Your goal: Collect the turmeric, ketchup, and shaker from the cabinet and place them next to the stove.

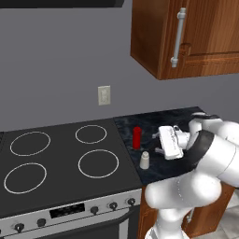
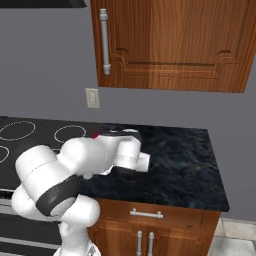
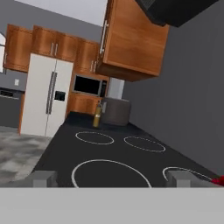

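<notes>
Wide open, my gripper (image 1: pixel 158 140) hung just beside the slim red ketchup (image 1: pixel 137 137) on dark marbled counter (image 2: pixel 190 165), near the stove's (image 1: pixel 60 158) glassy edge.

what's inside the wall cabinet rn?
Can't tell: the cabinet door is shut, so its contents are hidden. The ketchup and a whitish tapered container already stand on the dark counter beside the stove.
</notes>
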